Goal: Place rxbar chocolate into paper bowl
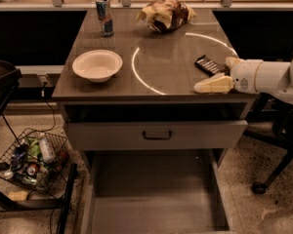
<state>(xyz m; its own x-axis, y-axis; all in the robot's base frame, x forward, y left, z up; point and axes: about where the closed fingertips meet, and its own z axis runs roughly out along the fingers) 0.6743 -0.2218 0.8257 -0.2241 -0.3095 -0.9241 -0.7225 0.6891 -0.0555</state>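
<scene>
The rxbar chocolate (209, 65), a small flat bar in a dark wrapper, lies near the right edge of the grey table (161, 72), well apart from the shallow off-white paper bowl (110, 62) on the left. In the camera view, the pale end effector (213, 74) reaches in from the right at table height, its fingers apart on either side of the bar and not yet clamped on it. Judging from this, closing off-centre could nudge the bar askew or pinch only the wrapper, so it slips on lifting.
</scene>
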